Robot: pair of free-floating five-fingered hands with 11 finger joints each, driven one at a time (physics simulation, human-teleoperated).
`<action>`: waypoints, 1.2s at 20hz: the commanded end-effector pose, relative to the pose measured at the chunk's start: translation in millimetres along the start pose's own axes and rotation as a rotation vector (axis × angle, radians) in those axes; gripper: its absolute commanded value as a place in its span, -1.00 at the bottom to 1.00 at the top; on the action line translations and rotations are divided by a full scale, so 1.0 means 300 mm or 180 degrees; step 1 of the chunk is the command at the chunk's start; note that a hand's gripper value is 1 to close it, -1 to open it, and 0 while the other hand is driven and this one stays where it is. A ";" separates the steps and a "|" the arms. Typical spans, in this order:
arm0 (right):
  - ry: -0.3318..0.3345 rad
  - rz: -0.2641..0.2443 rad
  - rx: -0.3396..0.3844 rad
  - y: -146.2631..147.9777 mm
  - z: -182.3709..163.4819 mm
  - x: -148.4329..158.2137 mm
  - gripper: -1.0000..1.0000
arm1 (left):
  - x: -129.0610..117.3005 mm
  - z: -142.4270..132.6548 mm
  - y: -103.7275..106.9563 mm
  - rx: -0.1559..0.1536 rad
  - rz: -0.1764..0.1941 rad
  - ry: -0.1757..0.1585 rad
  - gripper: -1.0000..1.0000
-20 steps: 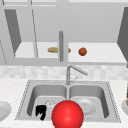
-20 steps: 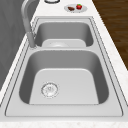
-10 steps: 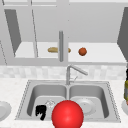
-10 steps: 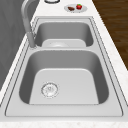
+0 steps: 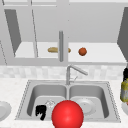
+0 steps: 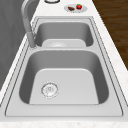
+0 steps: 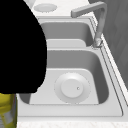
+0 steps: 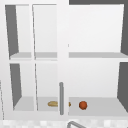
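Note:
My left hand [image 5: 41,111] hangs in front of the left basin's front rim, fingers relaxed and pointing down, holding nothing. Right beside it a big red ball [image 5: 67,115] floats before the sink [image 5: 110,100]. At the right edge a yellow bottle [image 5: 124,90] is being carried leftward by a black mass on top, which looks like my right hand [image 5: 125,73]. In the right side view that black mass [image 7: 20,50] looms over the bottle [image 7: 7,110]. A round plate [image 7: 72,87] lies in the right basin.
The faucet [image 5: 75,70] rises behind the divider, spout swung right. The open cabinet [image 8: 100,105] holds a bread roll [image 5: 53,50] and an orange ball [image 5: 82,51]. A plate [image 5: 3,110] sits on the left counter. A far dish [image 6: 75,8] carries a strawberry.
The black shape above the bottle at the right edge has come further into the front view. The left hand and red ball have not moved.

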 end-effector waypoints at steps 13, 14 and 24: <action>-0.0226 -0.0117 -0.0116 0.125 0.026 0.144 1.00 | 0.000 0.000 0.000 0.0000 0.0000 0.0000 0.00; -0.0216 -0.0094 -0.0184 0.143 0.022 0.149 1.00 | 0.000 0.000 0.000 0.0000 0.0000 0.0000 0.00; -0.0215 -0.0105 -0.0666 0.304 0.019 0.282 1.00 | 0.000 0.000 0.000 0.0000 0.0000 0.0000 0.00</action>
